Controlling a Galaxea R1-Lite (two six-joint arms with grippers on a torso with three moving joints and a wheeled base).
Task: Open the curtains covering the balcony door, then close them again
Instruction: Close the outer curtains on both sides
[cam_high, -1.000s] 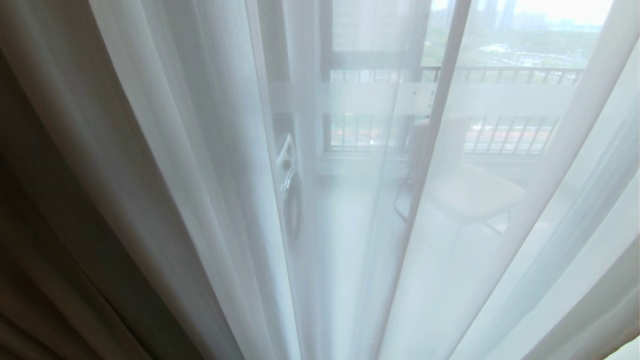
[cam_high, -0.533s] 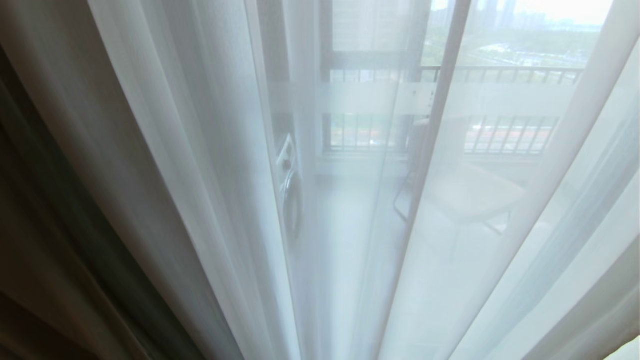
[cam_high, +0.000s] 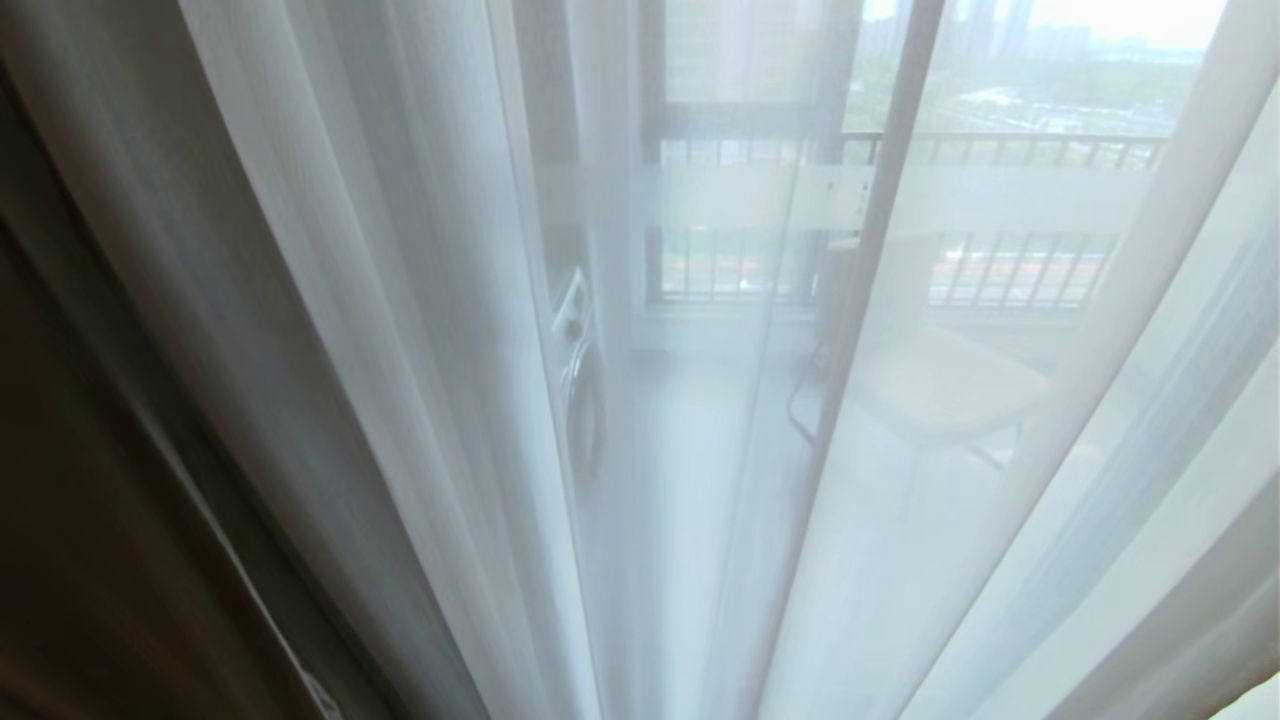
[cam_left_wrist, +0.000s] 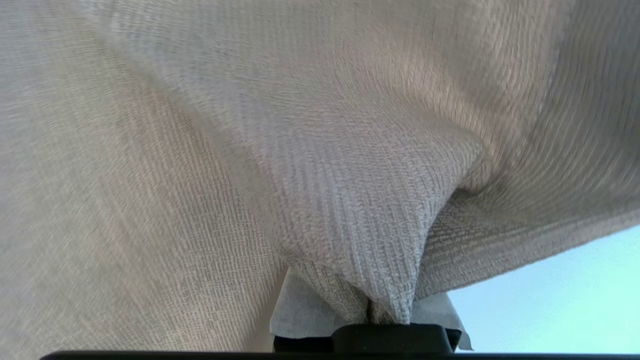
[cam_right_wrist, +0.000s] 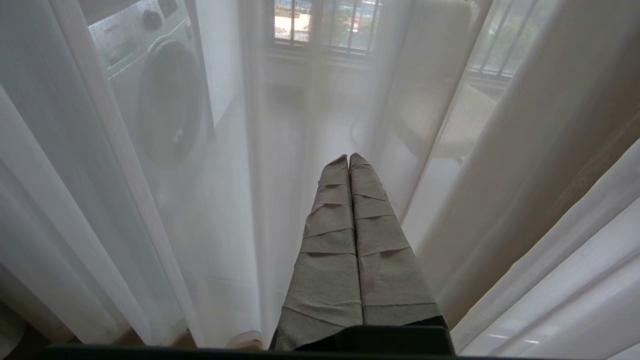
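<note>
Left gripper (cam_left_wrist: 367, 312) is pinching a fold of the beige drape (cam_left_wrist: 320, 150) at the scene's left edge, drawing it across the sheers (cam_high: 420, 330) (which veil the door (cam_high: 850, 300)). Right gripper (cam_right_wrist: 348, 159), pressed together, is idling. Next: 1 steady sideways pull.

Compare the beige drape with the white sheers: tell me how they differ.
The beige drape is opaque, ribbed weave; the white sheers are see-through, showing the balcony door behind. The left gripper pinches a fold of the drape; the sheers hang free, with the shut right gripper empty before them. Both hang in folds.
</note>
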